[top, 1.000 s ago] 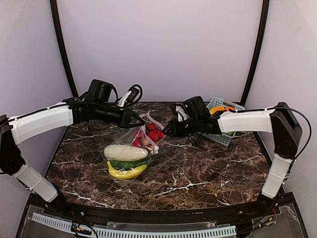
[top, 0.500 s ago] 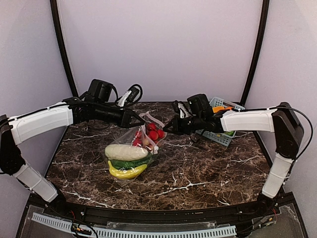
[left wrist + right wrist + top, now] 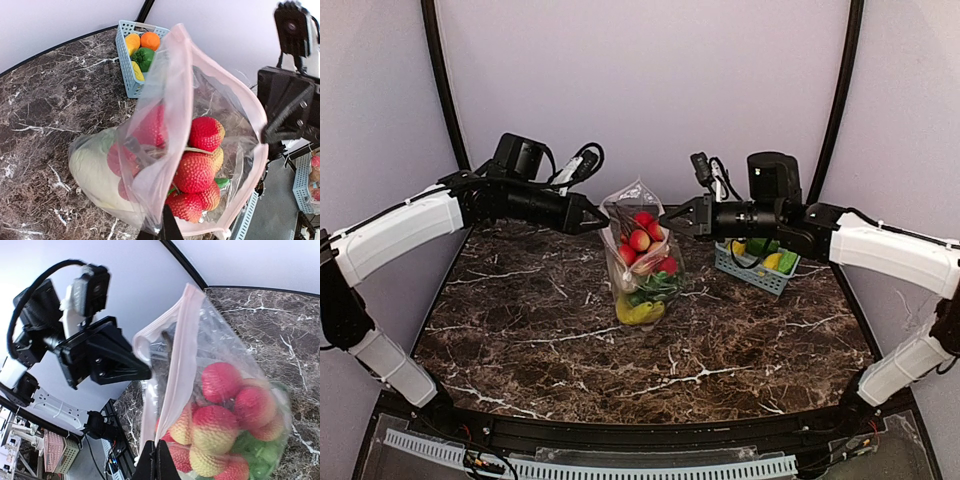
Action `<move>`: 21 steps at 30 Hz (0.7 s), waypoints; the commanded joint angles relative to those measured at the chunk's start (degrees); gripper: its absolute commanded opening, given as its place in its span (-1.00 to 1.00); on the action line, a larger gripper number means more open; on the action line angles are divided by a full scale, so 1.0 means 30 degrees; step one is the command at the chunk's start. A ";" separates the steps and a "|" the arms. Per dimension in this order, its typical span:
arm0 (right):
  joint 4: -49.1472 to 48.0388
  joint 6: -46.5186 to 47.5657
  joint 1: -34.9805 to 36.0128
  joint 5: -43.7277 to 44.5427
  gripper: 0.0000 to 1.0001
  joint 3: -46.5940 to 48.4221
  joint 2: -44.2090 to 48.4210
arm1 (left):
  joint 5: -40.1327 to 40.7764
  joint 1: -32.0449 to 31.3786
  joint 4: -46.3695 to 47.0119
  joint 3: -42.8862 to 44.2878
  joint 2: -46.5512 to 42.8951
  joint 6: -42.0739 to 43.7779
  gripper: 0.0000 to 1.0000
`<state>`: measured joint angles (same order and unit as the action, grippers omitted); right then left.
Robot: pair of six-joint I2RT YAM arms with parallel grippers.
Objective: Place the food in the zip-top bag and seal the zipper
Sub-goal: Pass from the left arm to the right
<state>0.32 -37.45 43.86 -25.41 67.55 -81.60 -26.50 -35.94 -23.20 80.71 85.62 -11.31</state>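
The zip-top bag [image 3: 642, 262] hangs upright between my two grippers over the middle of the table. My left gripper [image 3: 603, 222] is shut on its left top corner and my right gripper [image 3: 669, 220] is shut on its right top corner. The food sits inside: red fruits [image 3: 641, 239] on top, green vegetables [image 3: 657, 286] below, the yellow banana [image 3: 638, 312] at the bottom. In the left wrist view the pink zipper [image 3: 239, 102] gapes open above the red fruits [image 3: 196, 172] and the white vegetable [image 3: 92, 167]. The right wrist view shows the zipper [image 3: 183, 337] running up from my shut right gripper [image 3: 156, 454].
A blue-grey slatted basket [image 3: 752, 274] with orange, green and yellow toy pieces stands at the back right, just under my right arm. Dark marbled table [image 3: 520, 330] lies all round the bag. Black frame posts rise at both back corners.
The bag lay flat on the table, held by the left gripper only. The right gripper shut on its other corner, and both arms raised it upright; the food slid down.
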 commanded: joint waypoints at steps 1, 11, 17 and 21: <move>0.0217 0.0419 0.1432 0.0798 -1.00 0.0128 0.1226 | -0.1756 -0.0023 -0.1189 0.1887 0.0876 -0.0980 -0.99; -0.1938 0.0734 0.2952 0.4037 -1.00 -0.2169 0.3199 | -0.2773 -0.0211 -0.1902 0.3426 0.3108 -0.1693 -0.99; -0.3123 -0.0092 0.3125 0.4870 -1.00 -0.3009 0.2534 | -0.0466 -0.0545 -0.1636 0.2072 0.2399 -0.1346 -0.85; -0.4150 -0.0541 0.3279 0.5311 -1.00 -0.3109 0.2199 | 0.1296 -0.0586 -0.1314 0.0834 0.1132 -0.1186 -0.52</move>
<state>-5.34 -37.45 52.75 -12.12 58.74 -74.06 -28.60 -37.43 -27.44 86.52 94.43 -15.62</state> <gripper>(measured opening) 0.005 0.153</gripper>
